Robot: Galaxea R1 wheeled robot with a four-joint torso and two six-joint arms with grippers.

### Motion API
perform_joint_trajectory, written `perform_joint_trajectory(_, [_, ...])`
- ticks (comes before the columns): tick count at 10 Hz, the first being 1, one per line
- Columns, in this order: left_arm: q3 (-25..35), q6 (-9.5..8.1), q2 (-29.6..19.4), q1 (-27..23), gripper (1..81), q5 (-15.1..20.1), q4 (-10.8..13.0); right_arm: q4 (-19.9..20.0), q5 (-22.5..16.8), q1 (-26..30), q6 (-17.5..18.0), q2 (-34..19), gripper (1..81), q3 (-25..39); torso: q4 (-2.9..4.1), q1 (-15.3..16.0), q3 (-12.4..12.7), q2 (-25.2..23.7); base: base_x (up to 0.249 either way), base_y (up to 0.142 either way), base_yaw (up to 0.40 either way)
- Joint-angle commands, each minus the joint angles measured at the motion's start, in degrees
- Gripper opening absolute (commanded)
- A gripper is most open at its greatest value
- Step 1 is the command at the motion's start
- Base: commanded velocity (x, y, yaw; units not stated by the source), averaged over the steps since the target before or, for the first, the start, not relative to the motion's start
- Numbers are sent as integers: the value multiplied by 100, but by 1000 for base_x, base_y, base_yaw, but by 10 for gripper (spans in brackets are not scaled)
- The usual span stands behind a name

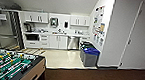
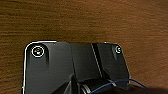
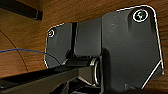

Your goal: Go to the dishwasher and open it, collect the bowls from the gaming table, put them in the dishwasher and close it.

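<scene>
Kitchenette ahead across dark carpet (image 1: 98, 79) and pale floor (image 1: 62, 58) — first step in hand, approach to dishwasher. Foosball table (image 1: 10, 65) at 10 o'clock. Blue-lidded bins (image 1: 89, 55) at 2 o'clock. Dishwasher (image 1: 73, 43) at 12 o'clock under counter (image 1: 56, 34), door closed. End effector state: cannot tell, either arm. Next move calls for driving straight in — bins close beside path.

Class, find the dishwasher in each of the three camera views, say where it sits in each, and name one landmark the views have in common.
Head view: the dishwasher stands closed under the far counter, right of the white cabinets and left of the blue-lidded bins.
Left wrist view: not in it; brown floor.
Right wrist view: not in it; brown floor again.
Shared landmark: the brown floor, which also crosses the foreground of the head view.
</scene>
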Motion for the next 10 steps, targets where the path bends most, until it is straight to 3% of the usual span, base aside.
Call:
perform_joint_trajectory(1, [102, -2, -71, -314, 811, 255, 69, 90, 11, 292, 69, -141, 811, 8, 0, 0, 0, 0, 142, 0, 0])
perform_joint_trajectory(4, [102, 6, -71, -314, 811, 255, 69, 292, 161, 274, 122, -220, 811, -53, 0, 0, 0, 0, 142, 0, 0])
perform_joint_trajectory(10, [102, 15, -80, -314, 811, 246, 69, 319, 161, 265, 104, -185, 811, -27, 0, 0, 0, 0, 142, 0, 0])
